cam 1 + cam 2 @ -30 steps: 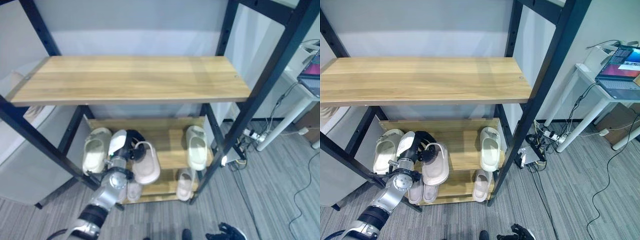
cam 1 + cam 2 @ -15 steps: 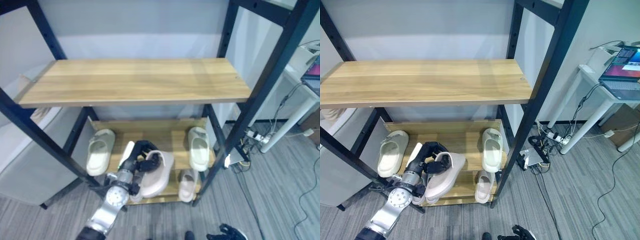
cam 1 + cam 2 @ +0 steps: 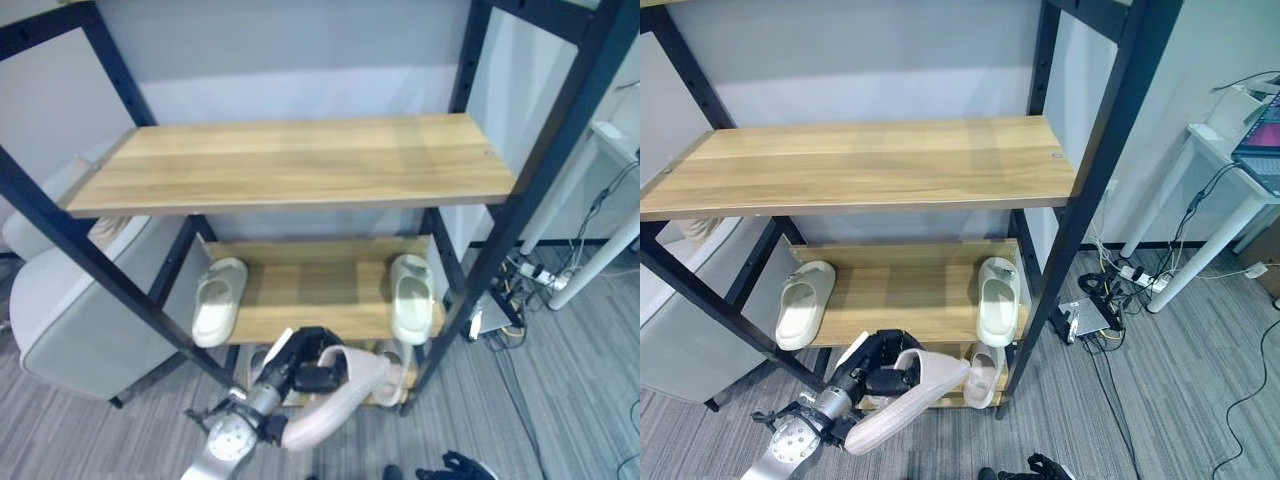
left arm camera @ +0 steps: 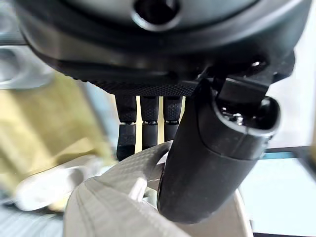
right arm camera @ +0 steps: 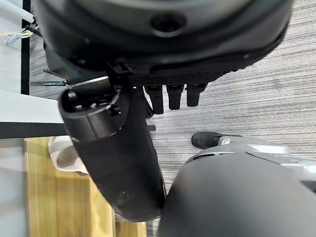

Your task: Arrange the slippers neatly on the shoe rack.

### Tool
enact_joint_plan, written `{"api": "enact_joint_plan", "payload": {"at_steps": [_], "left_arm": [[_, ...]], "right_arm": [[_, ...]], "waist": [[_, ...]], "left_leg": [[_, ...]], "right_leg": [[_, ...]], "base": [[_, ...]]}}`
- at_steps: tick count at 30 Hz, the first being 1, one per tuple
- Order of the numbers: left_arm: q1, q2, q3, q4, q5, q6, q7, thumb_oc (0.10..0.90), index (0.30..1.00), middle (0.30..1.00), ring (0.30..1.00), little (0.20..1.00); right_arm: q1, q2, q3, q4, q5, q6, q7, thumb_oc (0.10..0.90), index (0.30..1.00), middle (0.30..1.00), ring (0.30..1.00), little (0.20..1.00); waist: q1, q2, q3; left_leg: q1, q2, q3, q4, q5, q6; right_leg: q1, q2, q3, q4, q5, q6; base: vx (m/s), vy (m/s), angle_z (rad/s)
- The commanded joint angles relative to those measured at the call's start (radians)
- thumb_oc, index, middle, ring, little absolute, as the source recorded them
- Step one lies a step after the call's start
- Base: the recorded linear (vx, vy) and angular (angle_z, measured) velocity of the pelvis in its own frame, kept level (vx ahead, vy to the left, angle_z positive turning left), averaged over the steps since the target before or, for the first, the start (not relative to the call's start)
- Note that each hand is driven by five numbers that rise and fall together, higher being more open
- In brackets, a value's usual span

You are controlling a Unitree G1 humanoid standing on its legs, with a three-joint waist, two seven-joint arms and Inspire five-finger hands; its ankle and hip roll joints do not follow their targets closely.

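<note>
Below the rack's (image 3: 300,165) middle shelf, in the left eye view, the left hand (image 3: 300,368) grips a pale slipper (image 3: 335,400), its fingers curled round the strap; past them, two more slippers (image 3: 218,301) lie on that shelf, one at each end. From the right eye, the held slipper juts out beyond the fingers, clear of the rack, above the floor (image 3: 1160,400). At the left wrist, fingers (image 4: 143,121) and thumb pinch the strap. At the right wrist, the right hand (image 5: 123,158) hangs with short fingers (image 5: 175,96) straight, holding nothing.
</note>
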Motion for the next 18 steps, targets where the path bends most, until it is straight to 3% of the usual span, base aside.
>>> {"api": "enact_joint_plan", "payload": {"at_steps": [1,4,10,12,13,16,17,18], "left_arm": [[-0.155,0.030,0.022,-0.064,0.016,-0.090,0.024,0.400,0.300,0.300,0.300,0.300],[-0.193,0.024,0.023,-0.038,0.032,-0.095,0.050,0.400,0.300,0.300,0.300,0.300],[-0.335,0.025,0.063,-0.026,0.139,-0.121,0.191,0.400,0.300,0.300,0.300,0.300],[-0.377,0.031,0.081,-0.035,0.161,-0.126,0.234,0.400,0.300,0.300,0.300,0.300],[-0.419,0.030,0.091,-0.041,0.179,-0.132,0.266,0.400,0.300,0.300,0.300,0.300],[-0.473,0.041,0.110,-0.056,0.209,-0.137,0.320,0.400,0.300,0.300,0.300,0.300],[-0.539,0.059,0.129,-0.071,0.250,-0.133,0.372,0.400,0.300,0.300,0.300,0.300],[-0.567,0.065,0.140,-0.065,0.261,-0.131,0.402,0.400,0.300,0.300,0.300,0.300]], "right_arm": [[-0.067,-0.060,-0.014,-0.060,0.036,-0.049,-0.031,0.800,0.900,0.900,0.900,0.900],[-0.079,-0.068,-0.009,-0.086,0.042,-0.052,-0.045,0.800,0.900,0.900,0.900,0.900],[-0.122,-0.092,-0.020,-0.226,0.070,-0.098,-0.107,0.800,0.900,0.900,0.900,0.900],[-0.124,-0.097,-0.026,-0.269,0.081,-0.110,-0.120,0.800,0.900,0.900,0.900,0.900],[-0.137,-0.104,-0.034,-0.304,0.094,-0.120,-0.131,0.800,0.900,0.900,0.900,0.900],[-0.142,-0.111,-0.042,-0.353,0.110,-0.140,-0.146,0.800,0.900,0.900,0.900,0.900],[-0.143,-0.120,-0.051,-0.410,0.119,-0.152,-0.153,0.800,0.900,0.900,0.900,0.900],[-0.141,-0.123,-0.053,-0.422,0.126,-0.159,-0.156,0.800,0.900,0.900,0.900,0.900]], "waist": [[0.010,-0.014,0.140],[0.010,-0.012,0.145],[0.001,-0.014,0.204],[-0.008,-0.014,0.203],[-0.015,-0.014,0.207],[-0.027,-0.017,0.205],[-0.040,-0.016,0.198],[-0.046,-0.013,0.196]], "left_leg": [[-0.167,-0.015,0.081,0.170,-0.074,-0.006],[-0.281,-0.018,0.078,0.269,-0.094,-0.001],[-0.577,0.005,0.093,0.611,-0.191,0.028],[-0.666,0.006,0.084,0.729,-0.261,0.031],[-0.757,0.009,0.087,0.810,-0.273,0.038],[-0.877,0.014,0.086,0.928,-0.309,0.044],[-0.999,0.021,0.074,1.050,-0.363,0.055],[-1.034,0.020,0.065,1.112,-0.415,0.056]], "right_leg": [[-0.103,-0.028,-0.028,0.240,-0.218,0.032],[-0.209,-0.037,-0.031,0.334,-0.239,0.023],[-0.513,-0.066,-0.010,0.671,-0.342,0.000],[-0.605,-0.069,0.008,0.787,-0.410,-0.005],[-0.706,-0.079,0.010,0.873,-0.422,-0.015],[-0.818,-0.089,0.027,0.972,-0.458,-0.025],[-0.938,-0.092,0.052,1.085,-0.504,-0.032],[-0.974,-0.095,0.065,1.152,-0.549,-0.024]], "base": [[-0.28,-0.018,0.27],[-0.16,0.011,0.16],[-0.15,0.032,-0.10],[-0.08,0.030,0.03],[-0.13,0.039,-0.01],[-0.11,0.030,0.06],[0.05,0.046,0.06],[0.04,0.060,-0.07]]}}
